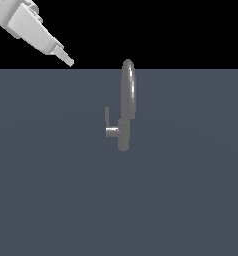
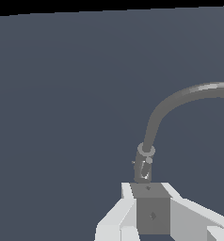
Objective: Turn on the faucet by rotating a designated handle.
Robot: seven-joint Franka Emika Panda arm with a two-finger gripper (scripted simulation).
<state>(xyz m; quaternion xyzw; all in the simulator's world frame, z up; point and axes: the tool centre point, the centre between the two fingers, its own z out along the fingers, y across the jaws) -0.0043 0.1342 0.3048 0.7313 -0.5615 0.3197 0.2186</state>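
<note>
My end effector (image 1: 68, 61) hangs high at the exterior view's left, well apart from the faucet (image 1: 126, 107), holding nothing; whether its fingers are spread or pressed together I cannot tell. The faucet stands upright mid-tabletop (image 1: 191, 200), its arched spout rising above the post. The handle (image 1: 109, 125) juts from the post toward the exterior view's left, its slim bar pointing upward. In the wrist view the faucet (image 2: 154, 127) lies just past my fingers (image 2: 128, 190).
</note>
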